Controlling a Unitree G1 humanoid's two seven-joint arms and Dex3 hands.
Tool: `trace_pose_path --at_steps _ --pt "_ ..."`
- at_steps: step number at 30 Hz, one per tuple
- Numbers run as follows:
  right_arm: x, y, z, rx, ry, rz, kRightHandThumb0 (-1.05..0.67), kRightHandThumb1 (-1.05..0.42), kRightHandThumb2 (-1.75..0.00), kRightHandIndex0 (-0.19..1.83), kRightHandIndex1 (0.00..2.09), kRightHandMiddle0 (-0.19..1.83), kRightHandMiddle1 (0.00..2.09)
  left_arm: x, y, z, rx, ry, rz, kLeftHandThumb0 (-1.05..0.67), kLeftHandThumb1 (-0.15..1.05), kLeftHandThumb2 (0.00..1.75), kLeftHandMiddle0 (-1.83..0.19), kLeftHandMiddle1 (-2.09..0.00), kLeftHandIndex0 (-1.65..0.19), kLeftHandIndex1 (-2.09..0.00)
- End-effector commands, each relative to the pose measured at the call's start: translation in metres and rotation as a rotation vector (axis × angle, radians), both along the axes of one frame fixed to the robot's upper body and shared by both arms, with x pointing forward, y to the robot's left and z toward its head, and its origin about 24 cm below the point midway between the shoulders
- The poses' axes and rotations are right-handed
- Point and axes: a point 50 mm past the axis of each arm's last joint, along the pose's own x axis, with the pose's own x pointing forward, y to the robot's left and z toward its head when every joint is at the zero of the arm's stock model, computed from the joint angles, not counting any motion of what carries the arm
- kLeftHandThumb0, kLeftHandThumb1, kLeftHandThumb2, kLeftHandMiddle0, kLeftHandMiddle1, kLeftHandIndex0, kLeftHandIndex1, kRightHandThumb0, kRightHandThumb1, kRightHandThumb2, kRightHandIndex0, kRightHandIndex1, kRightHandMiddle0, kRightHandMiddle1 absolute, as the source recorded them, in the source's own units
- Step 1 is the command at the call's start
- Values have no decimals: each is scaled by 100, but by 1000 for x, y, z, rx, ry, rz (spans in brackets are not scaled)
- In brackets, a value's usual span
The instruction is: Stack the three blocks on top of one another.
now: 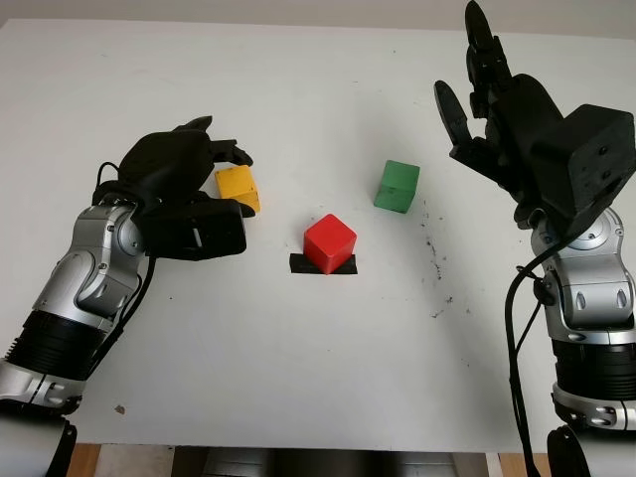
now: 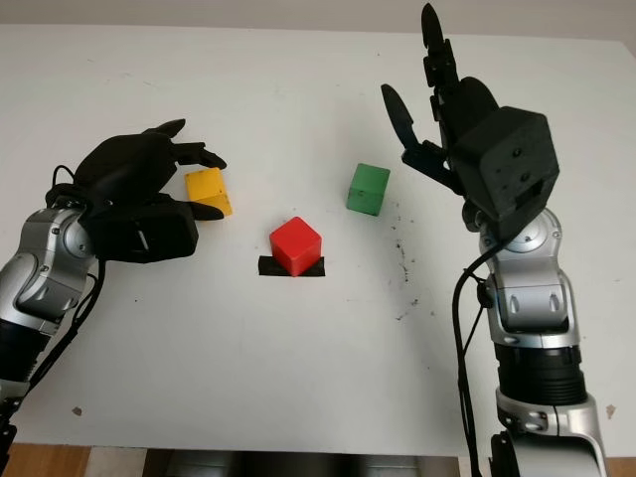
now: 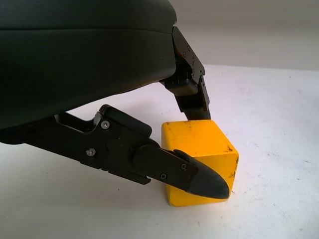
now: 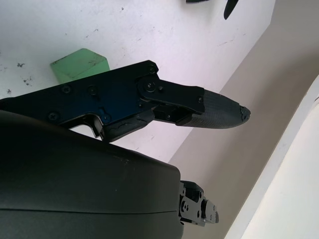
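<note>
A yellow block (image 1: 238,187) sits on the white table (image 1: 248,358) at the left. My left hand (image 1: 244,181) is curled around it, fingers over its far top edge and thumb at its near side; the left wrist view shows both closing around the yellow block (image 3: 199,149), which still rests on the table. A red block (image 1: 329,241) stands in the middle on a black tape mark (image 1: 298,264). To its right and farther back lies a green block (image 1: 397,186). My right hand (image 1: 465,75) is open, raised above the table to the right of the green block (image 4: 79,64).
Dark scuff marks (image 1: 434,253) dot the table right of the red block. The table's front edge (image 1: 298,444) runs close to my arms, and its far edge (image 1: 248,22) meets a pale wall.
</note>
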Motion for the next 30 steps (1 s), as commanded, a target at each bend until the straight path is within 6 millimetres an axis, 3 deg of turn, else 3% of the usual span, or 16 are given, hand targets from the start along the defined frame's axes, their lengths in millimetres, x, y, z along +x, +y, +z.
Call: trace_pose_path --at_steps 1,5,9,15,19,24,30 --pt "-3 1 10 -19 -41 3 -69 -105 -62 -19 0 -18 1 -2 1 -6 34 -17 -1 -55 98 6 -24 -6 -39 -127" --pt "-2 1 9 -9 -41 15 -69 -105 -62 -19 0 -18 0 -4 0 -6 100 -85 -10 -43 102 6 -29 -7 -33 -142" --pt "-3 1 8 -6 -35 16 -70 -105 -61 -19 0 -17 0 -9 -3 -4 255 -199 -4 -42 101 5 -35 -8 -35 -139" --pt "-2 2 6 4 -32 22 -69 -105 -61 -19 0 -17 0 -15 -10 -2 384 -266 1 -43 100 5 -28 -4 -30 -136" --pt "-3 2 7 -3 -33 22 -69 -105 -60 -19 0 -16 1 -18 -14 4 265 -250 -65 -41 101 6 -33 -6 -33 -137" --pt "-3 2 6 -17 -27 16 -71 -105 -59 -19 0 -15 1 -25 -14 31 -122 -104 -237 -45 105 8 -32 -5 -28 -153" --pt "-3 3 6 -52 -27 14 -70 -105 -59 -18 1 -14 2 -33 -16 66 -228 -30 -385 -47 105 8 -29 -5 -26 -155"
